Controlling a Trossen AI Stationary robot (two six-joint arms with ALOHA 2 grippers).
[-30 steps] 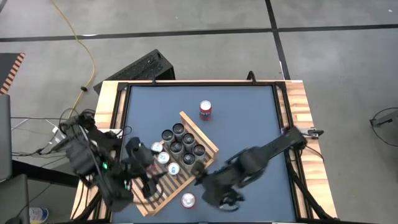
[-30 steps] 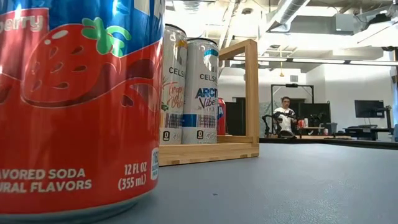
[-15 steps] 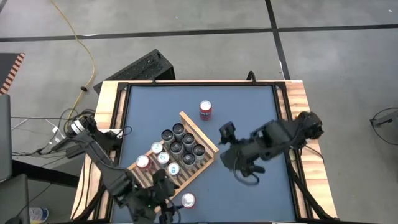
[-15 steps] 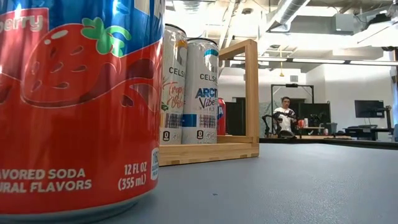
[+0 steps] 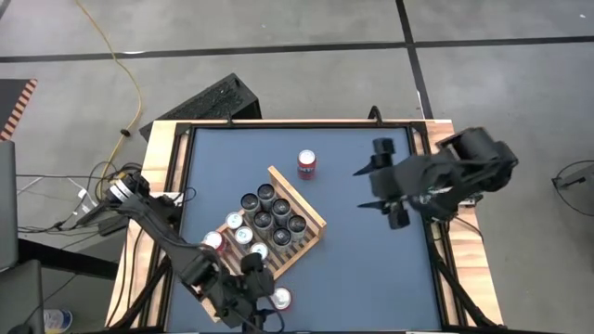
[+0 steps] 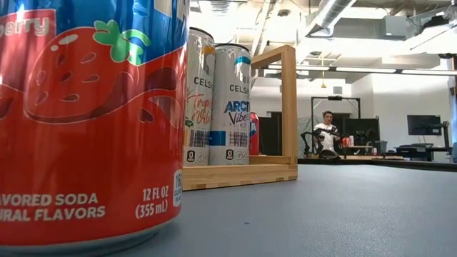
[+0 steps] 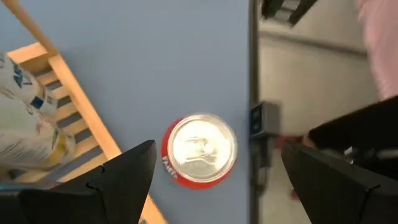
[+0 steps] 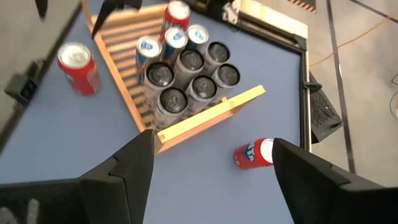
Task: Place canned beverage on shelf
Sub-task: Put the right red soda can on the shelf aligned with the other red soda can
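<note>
In the low view a red can (image 6: 86, 121) is filling the left of the frame, standing on the table (image 6: 321, 214); behind it, two pale cans (image 6: 218, 107) are standing on the shelf (image 6: 275, 168).

In the high view, at the bottom centre, the left gripper (image 5: 255, 297) is hanging over the same red can (image 5: 279, 299) beside the shelf (image 5: 311, 218). Its fingers are spread wide with nothing between them; the wrist view is showing the can top (image 7: 199, 150) centred between them, probably lined up for a grasp. Another red can (image 5: 306, 164) is waiting alone at upper centre.

The right gripper (image 5: 394, 199), at the right of the frame, is partly open and empty.

Compared with a second ago, the right arm is pulling away from the shelf to the table edge, while the left one is moving from the shelf's left corner to the loose can.
</note>
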